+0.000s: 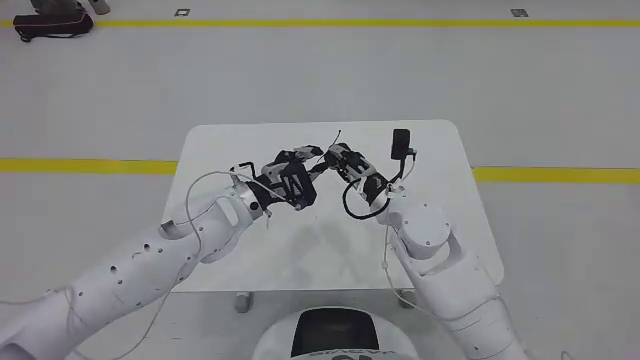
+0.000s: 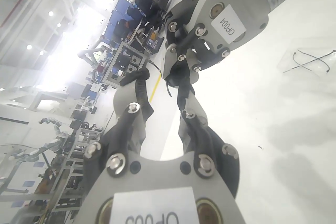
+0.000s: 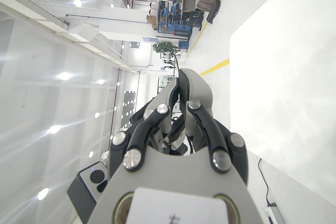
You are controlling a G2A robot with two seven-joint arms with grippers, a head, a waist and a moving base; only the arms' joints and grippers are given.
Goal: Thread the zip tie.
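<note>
Zip tie (image 3: 177, 62) pinched in closed fingers of right gripper (image 3: 181, 75), held above tabletop (image 1: 430, 250). Left gripper (image 2: 160, 90) fingers spread, just beside. Advised: tip to be lined up squarely before feeding.

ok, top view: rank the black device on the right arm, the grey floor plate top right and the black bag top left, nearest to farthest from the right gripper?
From the right gripper:
1. black device, mounted on the right arm, just to its right.
2. floor plate, far ahead, right side.
3. black bag, far ahead, left side.
</note>
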